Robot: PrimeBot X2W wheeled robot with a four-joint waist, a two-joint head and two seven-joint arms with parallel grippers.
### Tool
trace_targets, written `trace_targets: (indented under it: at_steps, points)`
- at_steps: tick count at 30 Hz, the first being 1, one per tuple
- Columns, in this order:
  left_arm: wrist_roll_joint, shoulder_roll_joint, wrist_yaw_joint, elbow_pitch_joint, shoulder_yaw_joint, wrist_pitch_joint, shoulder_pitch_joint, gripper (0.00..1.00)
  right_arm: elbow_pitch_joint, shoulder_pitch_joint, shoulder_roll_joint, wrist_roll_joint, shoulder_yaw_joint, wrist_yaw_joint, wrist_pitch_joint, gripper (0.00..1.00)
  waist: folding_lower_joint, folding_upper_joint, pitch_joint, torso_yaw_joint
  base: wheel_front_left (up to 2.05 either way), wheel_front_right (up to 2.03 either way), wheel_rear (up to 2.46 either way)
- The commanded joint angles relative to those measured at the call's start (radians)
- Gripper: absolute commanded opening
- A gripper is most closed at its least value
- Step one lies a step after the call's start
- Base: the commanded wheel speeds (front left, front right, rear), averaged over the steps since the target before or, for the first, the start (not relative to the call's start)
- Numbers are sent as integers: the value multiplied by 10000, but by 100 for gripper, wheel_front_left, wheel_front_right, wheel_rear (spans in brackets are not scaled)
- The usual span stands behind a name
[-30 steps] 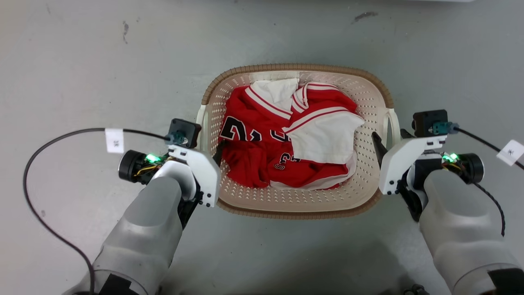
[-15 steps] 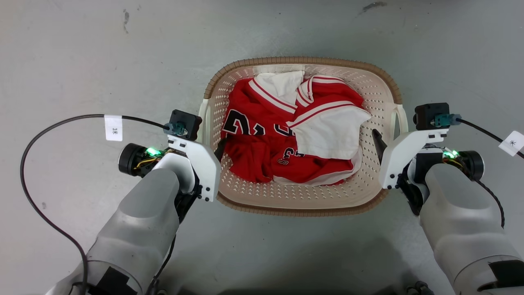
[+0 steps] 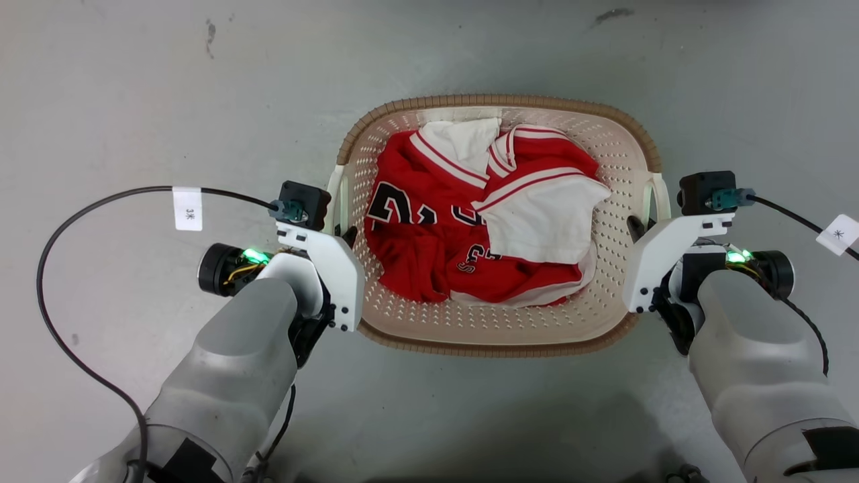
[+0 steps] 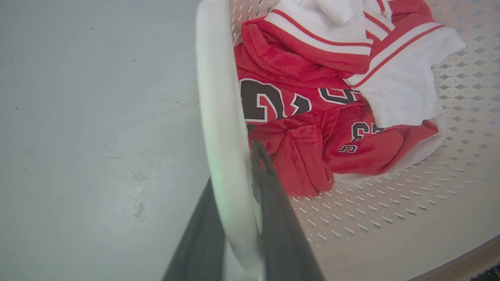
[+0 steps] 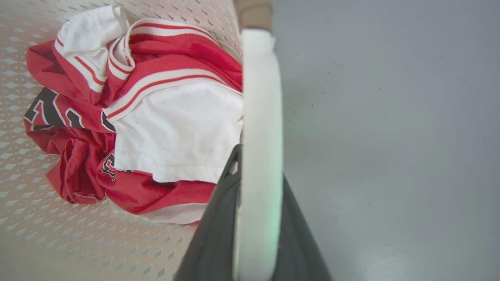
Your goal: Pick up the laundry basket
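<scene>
Head view: one cream perforated plastic laundry basket, rounded-rectangular with a brown woven-look rim, lying between the two pincers on a grey floor. Two white side handles, one at the tips of the left pincer, one at the tips of the right pincer. Change noted: a second ago each pincer's inner dark finger stood well inside the basket wall. Both have since drawn outward to the handles, so the grip looks made and the lift is judged the remaining step. The slight drift of floor and basket together is camera motion. Whether the basket is clear of the floor cannot be told. Contents: a crumpled heap of red jersey cloth with dark numerals and white cloth with red stripes, inboard of both pincers; piece count uncertain, at least two. Two black cables, each with one white tag, one outboard of the left pincer, one outboard of the right. Left wrist view: left pincer nearly closed, one dark finger on either side of its white handle and touching it; red jersey cloth just beyond the inner finger. Right wrist view: right pincer likewise clamped on its white handle, grey floor outboard, white cloth inboard.
</scene>
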Motion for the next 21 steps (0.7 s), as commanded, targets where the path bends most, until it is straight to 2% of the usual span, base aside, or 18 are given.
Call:
trace_targets:
  at_steps: [1, 10, 21]
  points:
    - [-102, 49, -37, -52, -176, 42, 85, 0, -12, 58, -18, -110, 7, -7, 21, 0, 0, 0, -130, -38, 0, 0, 0]
    - [-1147, 356, -39, -400, -975, 764, 546, 0, 6, 367, -32, -463, 163, -10, 1012, 0, 0, 0, -1331, -222, 0, 0, 0]
    - [-2583, 1276, -40, -1388, -1982, 1428, 1220, 0, 41, 802, -81, -521, 728, -13, 2617, 0, 0, 0, -3876, -448, 0, 0, 0]
